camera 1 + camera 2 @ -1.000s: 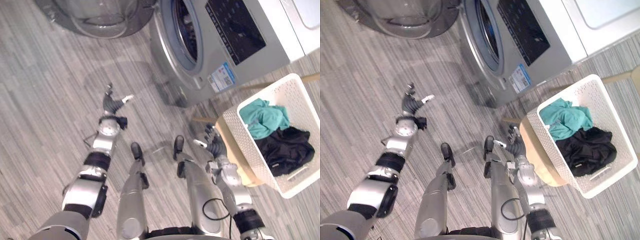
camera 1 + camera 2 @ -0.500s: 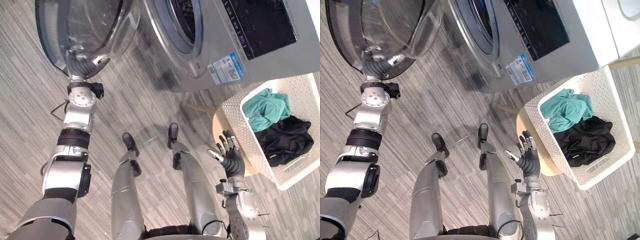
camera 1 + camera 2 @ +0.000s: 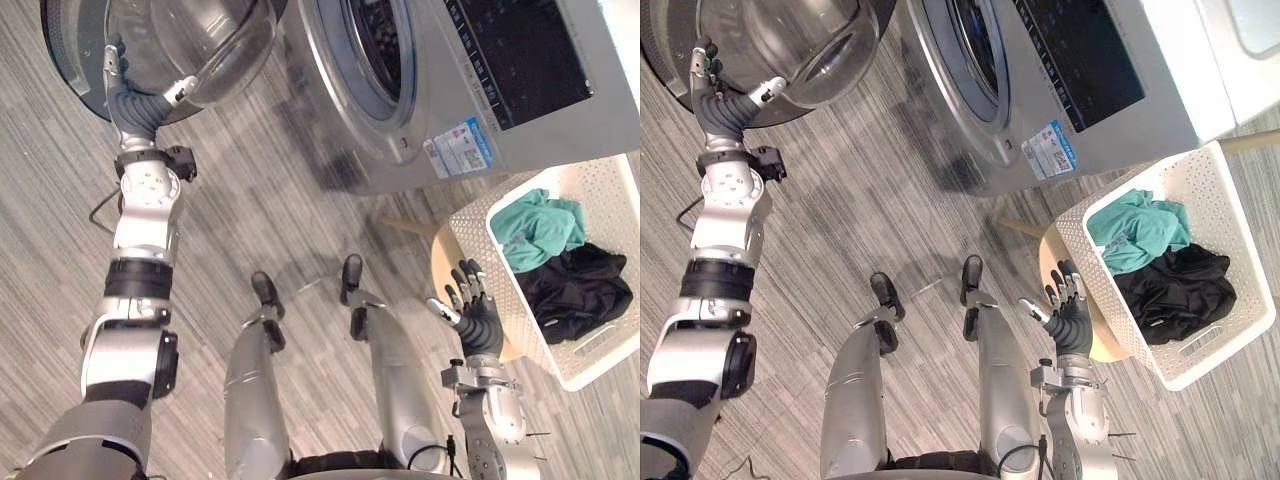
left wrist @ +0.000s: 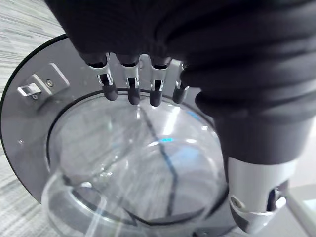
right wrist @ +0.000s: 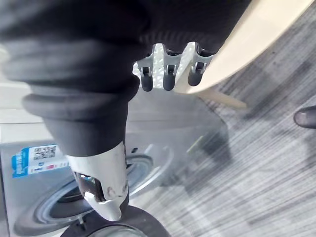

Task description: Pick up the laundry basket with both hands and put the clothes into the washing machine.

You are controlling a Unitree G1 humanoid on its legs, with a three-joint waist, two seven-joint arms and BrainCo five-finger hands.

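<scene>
Left hand (image 3: 135,98) open at the door (image 3: 210,40); right hand (image 3: 478,318) open beside the basket (image 3: 590,180).
Head views: the left hand lies spread by the door's dark rim and glass, contact unclear; the washer (image 3: 520,110) gapes, its drum too dark to read. The basket, holding a teal cloth (image 3: 540,225) and a black cloth (image 3: 580,295), hides most of a chair (image 3: 442,262); the right hand stands spread just beside its wall. Left wrist view: left fingers (image 4: 131,94) straight, loose, glass past them. Right wrist view: right fingers (image 5: 165,79) straight before the chair's edge.
</scene>
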